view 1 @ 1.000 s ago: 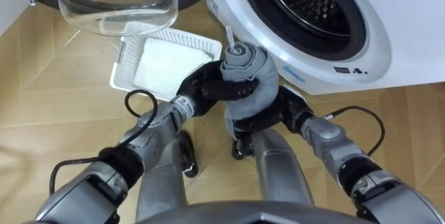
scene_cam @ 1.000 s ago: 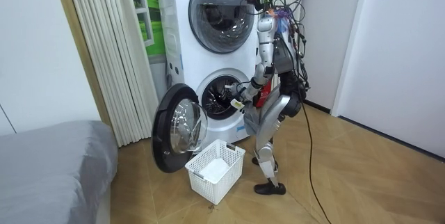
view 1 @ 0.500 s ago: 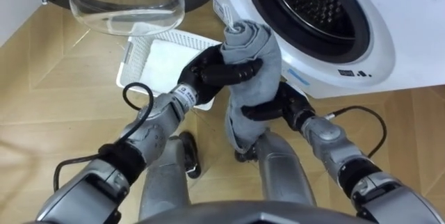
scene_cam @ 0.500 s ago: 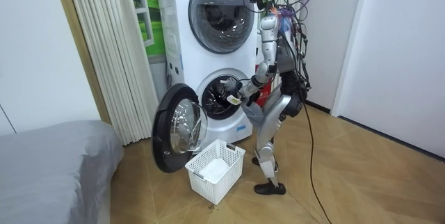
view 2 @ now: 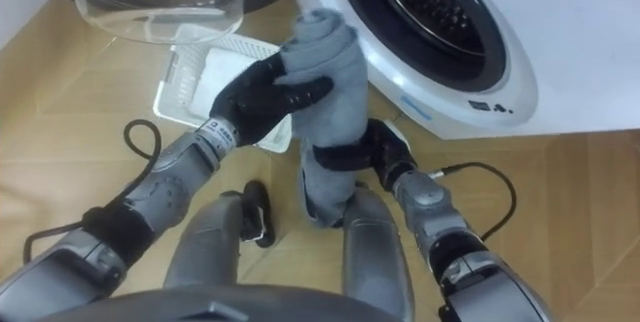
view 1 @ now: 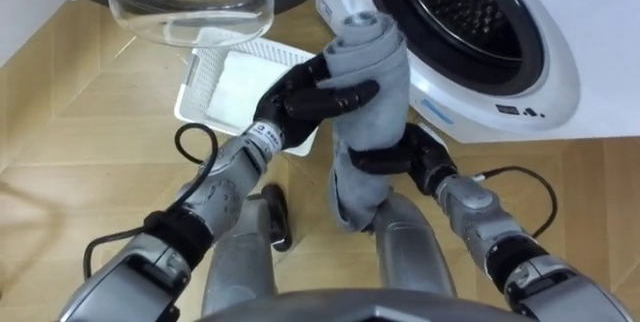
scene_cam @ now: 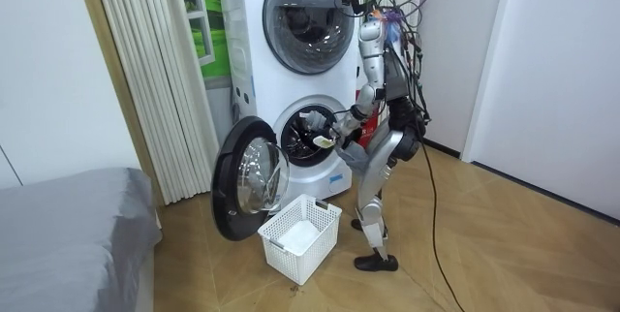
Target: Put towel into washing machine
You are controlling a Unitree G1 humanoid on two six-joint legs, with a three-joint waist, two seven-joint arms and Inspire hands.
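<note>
Item: one grey towel (view 1: 372, 77), soft plain cloth with no pattern, bunched into a thick upright roll with a rounded, folded top and a looser tail hanging limp at the bottom. Location: held in the air between both hands, in front of the lower left rim of the washing machine (view 1: 520, 82), with its top overlapping the white front ring. Whether that top has crossed into the opening is hard to judge from these angles; it seems to be just outside. Left hand (view 1: 305, 97): dark fingers curled round the upper part of the roll from the robot's left, thumb across the front. Right hand (view 1: 402, 154): below the left hand and on the towel's right side, fingers wrapped round its narrower middle; the tail drops beneath this hand. Beyond the hands: the dark perforated drum (view 1: 470, 2), open. To the left of the left hand and above it: the round door (view 1: 190, 7), swung wide, its clear glass bowl facing the camera. Directly under the left hand, well below: a white slotted basket (view 1: 208, 72) on the wooden floor (view 1: 90, 142), empty, with its flat white bottom showing. Stance: the robot stands upright facing the lower washing machine, basket just beside its feet.
</note>
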